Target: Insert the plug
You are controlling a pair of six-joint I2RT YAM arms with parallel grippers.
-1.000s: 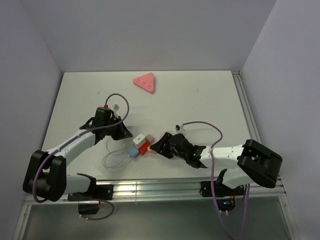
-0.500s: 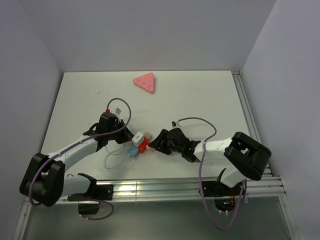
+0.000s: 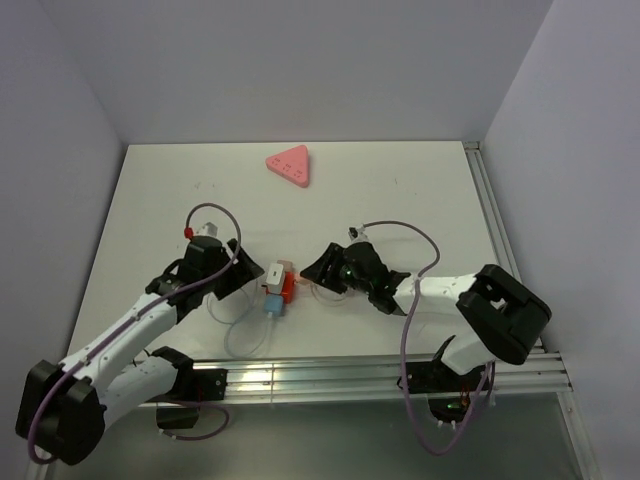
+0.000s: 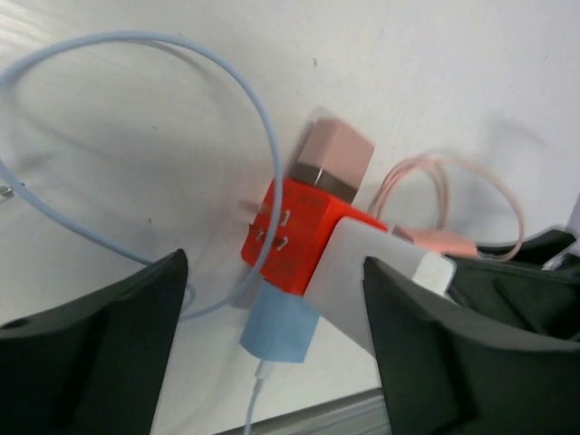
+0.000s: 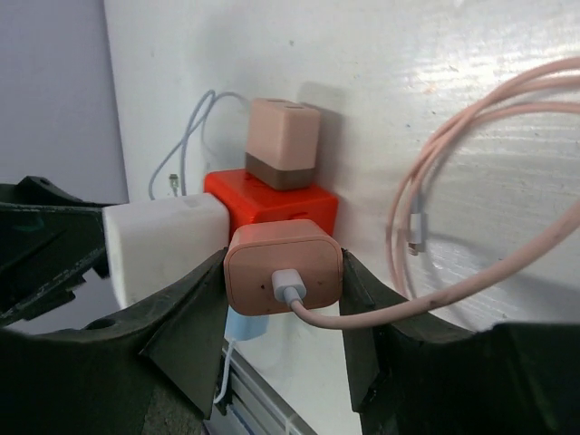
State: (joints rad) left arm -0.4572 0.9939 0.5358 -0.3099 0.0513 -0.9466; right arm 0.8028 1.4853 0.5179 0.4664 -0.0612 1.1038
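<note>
Since a second ago the left gripper (image 3: 250,278) has let go and backed off, fingers now spread wide. The white plug (image 4: 362,272) looks seated in the red socket cube (image 4: 299,245), mid-table near the front. The right gripper (image 3: 322,272) clamps a pink plug (image 5: 283,272) near the cube. Insertion isn't done; the pink plug still has to go in.

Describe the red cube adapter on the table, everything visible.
The red cube adapter is glossy orange-red plastic, blocky, on the white table near its front edge. One bare face shows paired socket slots. Against its other faces sit a tan-pink charger, a white charger and a light-blue charger; a salmon charger is held close by.
</note>
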